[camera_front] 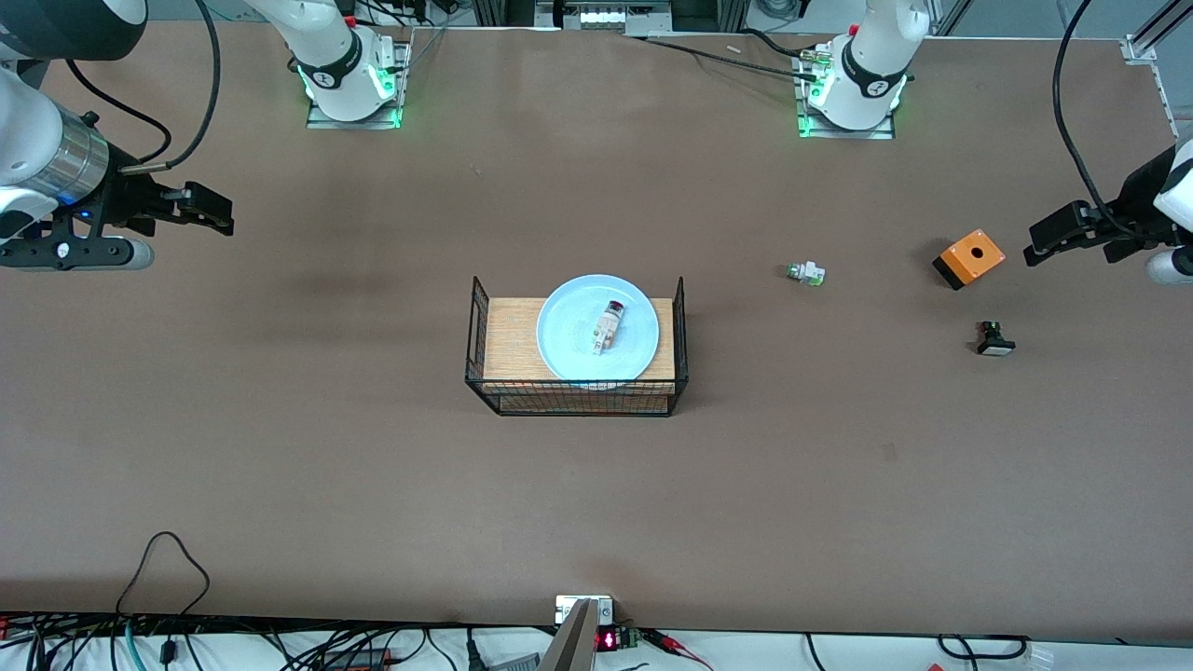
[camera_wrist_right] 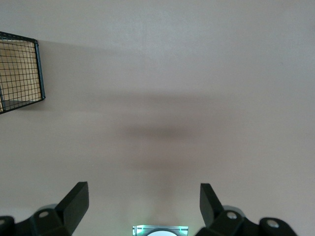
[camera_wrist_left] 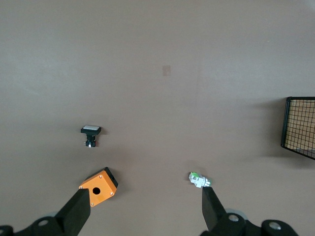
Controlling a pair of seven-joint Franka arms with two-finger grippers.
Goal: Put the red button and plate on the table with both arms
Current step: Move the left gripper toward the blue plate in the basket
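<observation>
The light blue plate (camera_front: 597, 328) rests on the wood top of a black wire rack (camera_front: 577, 347) in the middle of the brown table (camera_front: 373, 466). On the plate lies the red button (camera_front: 607, 326), whitish with a dark red cap. My left gripper (camera_front: 1058, 235) hangs open over the table at the left arm's end, and its wrist view shows its own open gripper (camera_wrist_left: 144, 206) with nothing between the fingers. My right gripper (camera_front: 210, 211) hangs open over the right arm's end, also empty in the right wrist view (camera_wrist_right: 143, 199). Both are well apart from the rack.
An orange box (camera_front: 969, 258) (camera_wrist_left: 98, 186) with a round hole sits near the left gripper. A whitish part with a green cap (camera_front: 805, 273) (camera_wrist_left: 199, 179) and a black part with a white cap (camera_front: 994, 340) (camera_wrist_left: 91, 134) lie on the table nearby. Cables run along the front edge.
</observation>
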